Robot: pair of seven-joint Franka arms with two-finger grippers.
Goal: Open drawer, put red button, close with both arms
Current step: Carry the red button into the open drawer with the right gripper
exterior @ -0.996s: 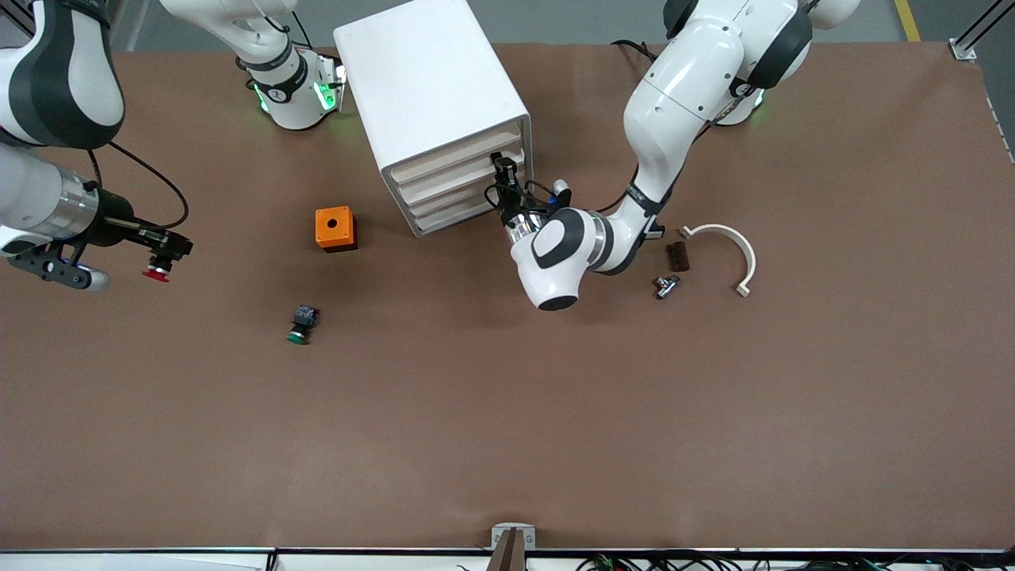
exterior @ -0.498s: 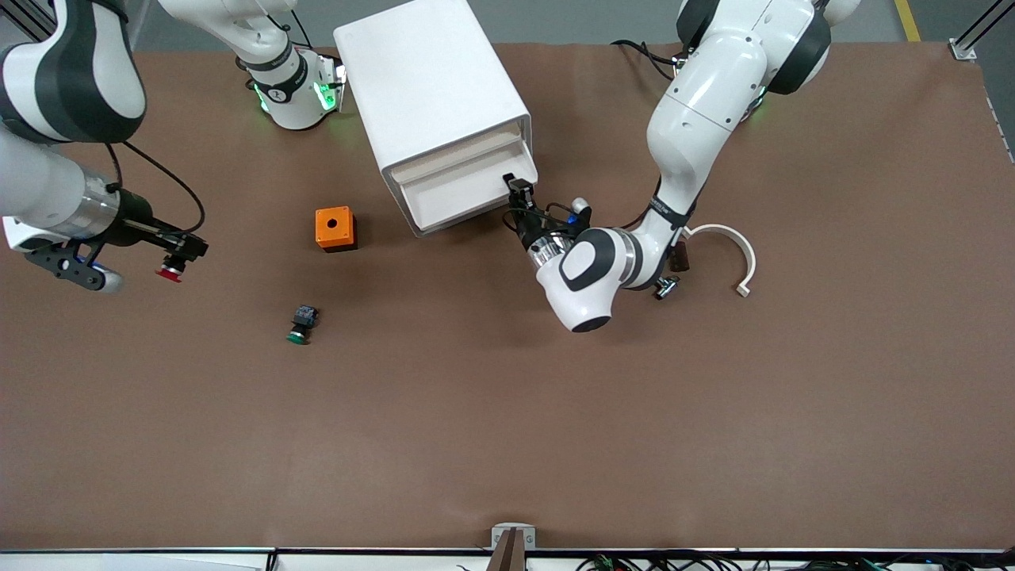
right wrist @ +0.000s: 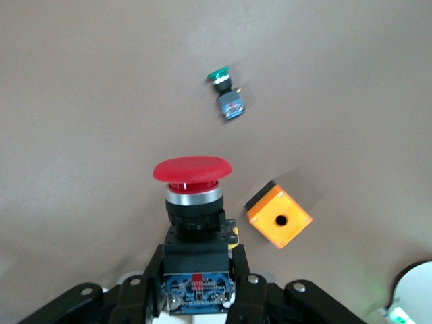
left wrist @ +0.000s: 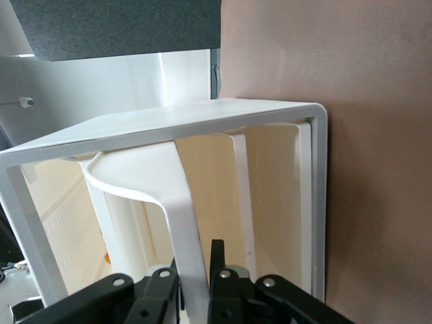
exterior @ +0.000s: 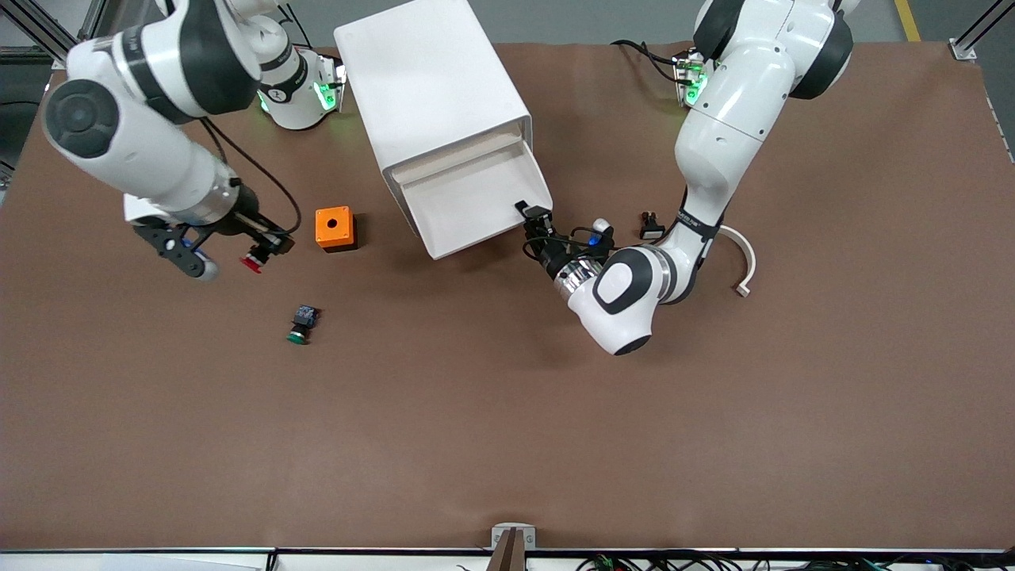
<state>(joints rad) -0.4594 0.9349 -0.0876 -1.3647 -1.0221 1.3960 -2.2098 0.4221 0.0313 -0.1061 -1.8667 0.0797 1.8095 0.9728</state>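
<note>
A white cabinet (exterior: 428, 87) stands near the robots' bases, and its top drawer (exterior: 476, 202) is pulled out toward the front camera. My left gripper (exterior: 533, 214) is at the corner of the drawer front, shut on the thin white drawer handle (left wrist: 179, 216). In the left wrist view its fingers (left wrist: 217, 260) sit on either side of the handle. My right gripper (exterior: 266, 250) hangs over the table beside the orange box (exterior: 335, 228), shut on the red button (right wrist: 192, 179). It holds the button by its black-and-blue body with the cap pointing away from the gripper.
A green-capped button (exterior: 300, 324) lies on the table, nearer the front camera than the orange box. Toward the left arm's end lie a small black part (exterior: 650, 228) and a white curved piece (exterior: 741, 254). The brown table (exterior: 507, 428) is bare near the front camera.
The left arm has drawn back toward the front camera and pulled the drawer out. The right arm has carried the red button from the table's end toward the orange box.
</note>
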